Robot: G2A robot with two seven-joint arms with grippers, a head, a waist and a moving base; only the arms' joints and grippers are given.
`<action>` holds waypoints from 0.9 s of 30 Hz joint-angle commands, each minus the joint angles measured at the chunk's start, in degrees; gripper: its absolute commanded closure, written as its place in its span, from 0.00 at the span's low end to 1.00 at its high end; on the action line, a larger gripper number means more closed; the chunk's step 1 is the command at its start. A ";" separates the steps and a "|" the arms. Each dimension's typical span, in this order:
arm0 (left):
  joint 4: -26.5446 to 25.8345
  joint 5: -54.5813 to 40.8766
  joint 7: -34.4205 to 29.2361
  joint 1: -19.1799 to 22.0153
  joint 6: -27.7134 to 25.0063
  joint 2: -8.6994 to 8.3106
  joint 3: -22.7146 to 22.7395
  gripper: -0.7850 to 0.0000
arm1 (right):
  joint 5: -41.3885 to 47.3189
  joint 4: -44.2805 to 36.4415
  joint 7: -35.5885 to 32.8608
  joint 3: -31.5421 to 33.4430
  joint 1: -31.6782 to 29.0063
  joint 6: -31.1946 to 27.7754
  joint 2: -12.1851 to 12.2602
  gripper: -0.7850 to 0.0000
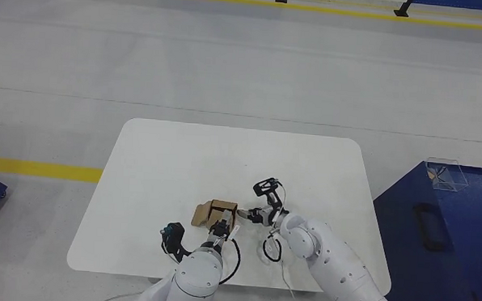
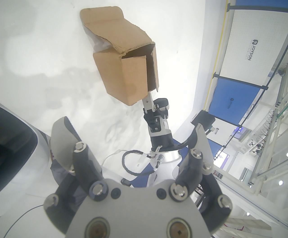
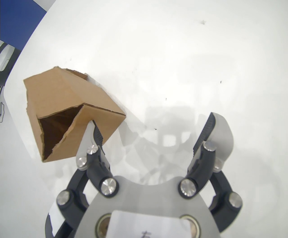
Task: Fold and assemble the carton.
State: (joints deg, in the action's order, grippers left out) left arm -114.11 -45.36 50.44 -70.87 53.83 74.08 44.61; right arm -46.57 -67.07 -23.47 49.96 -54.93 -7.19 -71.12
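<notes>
A small brown carton [image 1: 214, 212] lies on its side on the white table [image 1: 225, 154], near the front edge. Its open end [image 3: 56, 130] faces the arms, with one flap folded partly across it, and a loose flap [image 2: 101, 15] sticks out at the far end. My right gripper [image 3: 153, 130] is open; one of its fingers [image 3: 93, 133] touches the flap at the carton's open end, the other stands clear over bare table. The right gripper [image 2: 155, 108] meets the carton's [image 2: 126, 67] right side. My left gripper [image 2: 129, 126] is open, a short way back from the carton, holding nothing.
A blue cabinet [image 1: 440, 232] stands off the table's right side with a clear plastic box [image 1: 445, 171] on top. The table's front edge lies just behind both grippers. Bare tabletop stretches beyond the carton and to either side.
</notes>
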 commanded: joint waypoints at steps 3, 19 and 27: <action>0.00 0.00 0.00 0.00 0.00 0.00 0.00 0.00 | 0.12 1.58 1.46 0.04 0.83 0.04 -0.45 0.00; 0.00 0.00 0.00 0.00 0.00 0.00 0.00 0.00 | 4.13 -18.64 10.42 14.58 -13.79 1.00 2.80 0.00; 0.00 0.00 0.00 0.00 0.00 0.00 0.00 0.00 | 4.13 -18.64 10.42 14.58 -13.79 1.00 2.80 0.00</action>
State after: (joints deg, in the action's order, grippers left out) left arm -114.11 -45.36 50.44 -70.87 53.83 74.08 44.61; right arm -42.45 -85.71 -13.06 64.55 -68.72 -6.19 -68.32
